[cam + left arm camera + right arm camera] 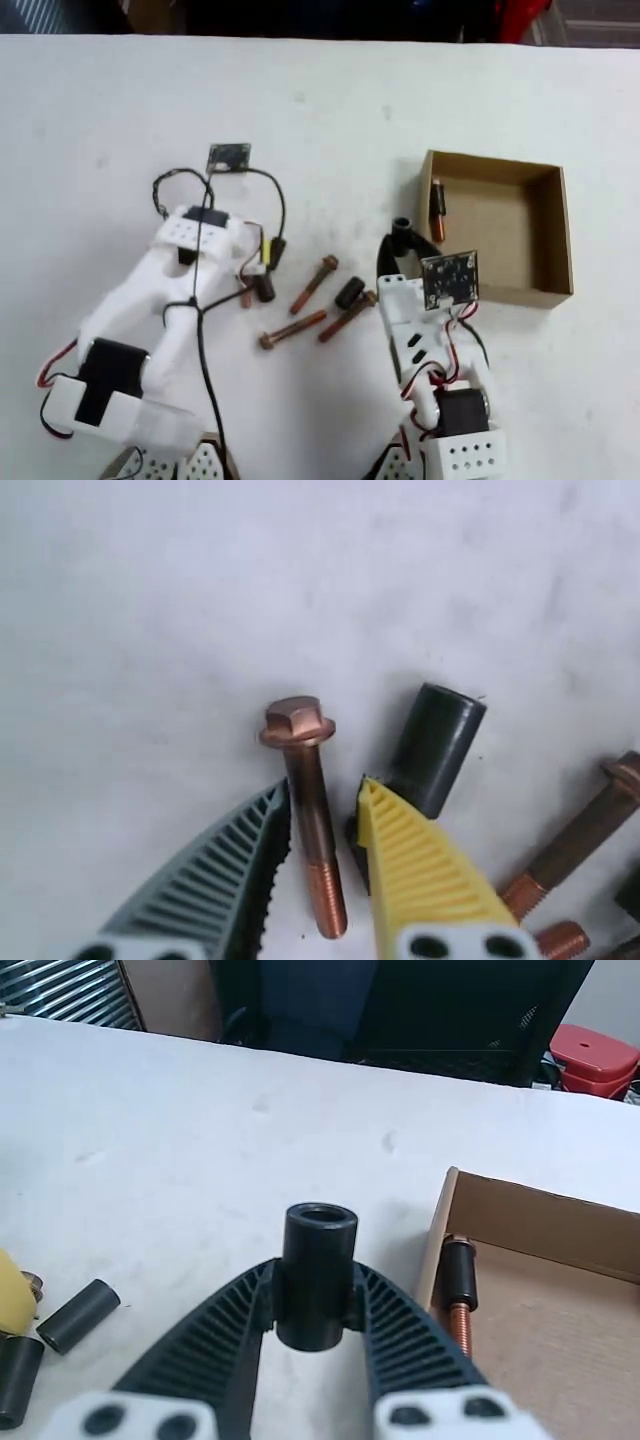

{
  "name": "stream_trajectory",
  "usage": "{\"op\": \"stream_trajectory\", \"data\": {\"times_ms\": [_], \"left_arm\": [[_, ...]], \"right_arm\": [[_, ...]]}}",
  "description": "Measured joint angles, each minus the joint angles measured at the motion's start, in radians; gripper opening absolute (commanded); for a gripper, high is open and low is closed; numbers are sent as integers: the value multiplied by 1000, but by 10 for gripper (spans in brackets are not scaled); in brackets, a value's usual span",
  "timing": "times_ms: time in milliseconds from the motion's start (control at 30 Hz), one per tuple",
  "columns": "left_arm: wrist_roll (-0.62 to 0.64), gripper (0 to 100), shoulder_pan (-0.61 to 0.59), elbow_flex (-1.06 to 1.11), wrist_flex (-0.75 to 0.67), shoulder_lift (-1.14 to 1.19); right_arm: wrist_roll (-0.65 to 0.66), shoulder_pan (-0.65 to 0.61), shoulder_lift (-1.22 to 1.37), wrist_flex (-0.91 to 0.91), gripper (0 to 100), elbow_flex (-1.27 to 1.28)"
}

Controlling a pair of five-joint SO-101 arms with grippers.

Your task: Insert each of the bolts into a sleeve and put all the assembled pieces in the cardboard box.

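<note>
- The left gripper (pixel 322 788) is spread, with one finger on each side of a bolt (pixel 315 825) that lies flat on the table (pixel 150 600). The shank runs between the fingers and the head points away from the wrist.
- Just outside its yellow finger lies a loose sleeve (pixel 436 742). Spare bolts (pixel 575 835) lie farther out on that side.
- The right gripper (pixel 315 1295) pinches the held sleeve (pixel 320 1255) upright, with the open bore facing up.
- Beyond that gripper and off to one side sits the box (pixel 520 1200). One assembled piece (pixel 460 1295) lies inside against the wall nearest the gripper.
- The step in hand looks like picking up a bolt to mate with the held sleeve.
- The next move calls for closing squarely on the shank and lifting. The threaded end then has to line up straight with the bore.
</note>
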Motion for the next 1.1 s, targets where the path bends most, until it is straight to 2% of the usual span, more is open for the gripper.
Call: {"op": "stream_trajectory", "data": {"times_ms": [433, 500, 600, 733, 867, 1100], "left_arm": [[0, 142, -12, -25, -55, 107], [0, 116, -12, -26, -55, 109], [0, 15, -12, -28, -55, 109], [0, 57, -11, -35, -71, 110], [2, 23, -11, -35, -80, 110], [2, 24, -11, -35, -80, 110]], "right_arm": [[0, 0, 0, 0, 17, 0], [0, 0, 0, 0, 17, 0], [0, 0, 0, 0, 17, 0], [0, 0, 0, 0, 17, 0], [0, 0, 0, 0, 17, 0], [0, 0, 0, 0, 17, 0]]}}
